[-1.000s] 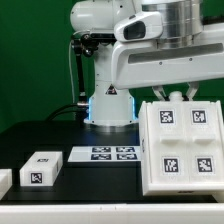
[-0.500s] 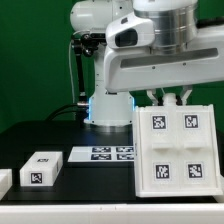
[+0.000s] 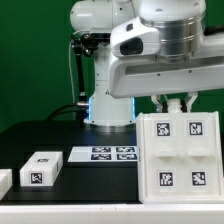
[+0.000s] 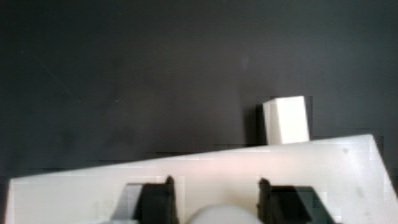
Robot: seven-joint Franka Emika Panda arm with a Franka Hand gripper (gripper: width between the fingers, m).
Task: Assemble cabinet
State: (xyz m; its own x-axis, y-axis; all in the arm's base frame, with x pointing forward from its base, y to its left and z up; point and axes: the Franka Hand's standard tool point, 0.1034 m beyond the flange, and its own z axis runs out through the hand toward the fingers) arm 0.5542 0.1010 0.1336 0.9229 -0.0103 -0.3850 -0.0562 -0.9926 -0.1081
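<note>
The cabinet is a large white box at the exterior view's right. Its face with four tagged square panels is turned toward the camera, and it stands slightly tilted. My gripper comes down onto the knob on its top, with a finger on either side. In the wrist view the cabinet's white edge runs across above the two black fingers, and my gripper is shut on the round white knob between them. The cabinet's lower end is inside the frame.
The marker board lies flat in front of the robot base. A small white tagged block lies at the exterior view's left, with another at the left edge. A narrow white part shows beyond the cabinet.
The gripper has turned with the cabinet in it. The cabinet has swung from a rightward tilt to nearly upright, and it now sits only slightly lower in the exterior view.
</note>
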